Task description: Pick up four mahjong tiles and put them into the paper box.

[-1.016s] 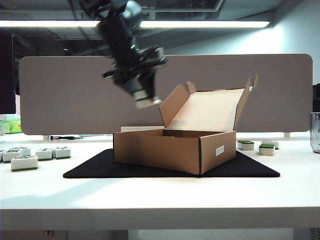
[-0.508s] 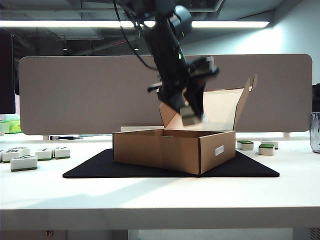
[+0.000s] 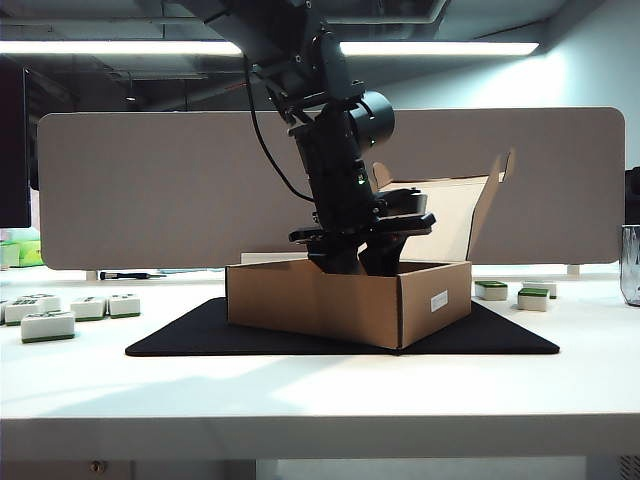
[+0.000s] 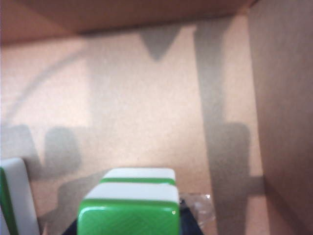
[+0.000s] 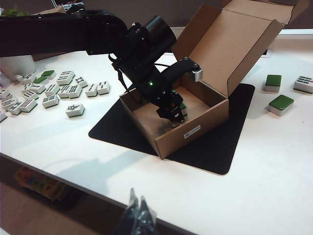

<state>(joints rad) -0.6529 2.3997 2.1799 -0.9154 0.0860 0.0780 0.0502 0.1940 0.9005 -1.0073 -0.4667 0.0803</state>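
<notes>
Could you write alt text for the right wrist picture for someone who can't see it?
The left gripper reaches down into the open paper box on a black mat, holding a green-backed mahjong tile. More tiles lie scattered on the white table.

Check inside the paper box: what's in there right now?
Inside the paper box: the left gripper, shut on a mahjong tile, low over the pale floor. Another tile shows at the left wrist view's edge. The right gripper is outside. The arm hides part of the floor.
</notes>
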